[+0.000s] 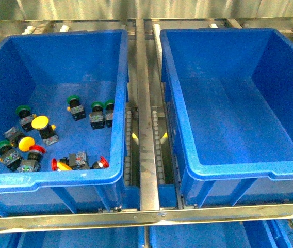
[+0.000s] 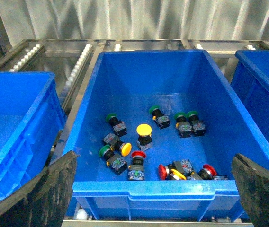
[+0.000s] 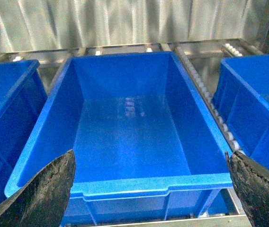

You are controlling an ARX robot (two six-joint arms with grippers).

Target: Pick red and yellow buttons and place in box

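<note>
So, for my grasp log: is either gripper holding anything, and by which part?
Nothing is held. Left gripper and right gripper are open and empty; the buttons lie in a crate.

Front camera over button crate [image 1: 59,57] and box [image 1: 229,113]; wrists one each.

Two containers stand side by side on a roller rack [image 1: 160,155]: the crate [image 1: 48,182] to the left, the box [image 1: 239,174] to the right, with a rail [image 1: 145,103] running front to back between them. All buttons [image 1: 39,122] lie in the crate, on its floor, from the near wall to past the middle. One group sits by the left wall, three lie in a row behind the rest, and a few lie against the near wall. A third crate [image 2: 16,118] stands left of the crate. A fourth crate [image 3: 257,94] stands right of the box. A bar [image 1: 146,216] crosses before both.
</note>
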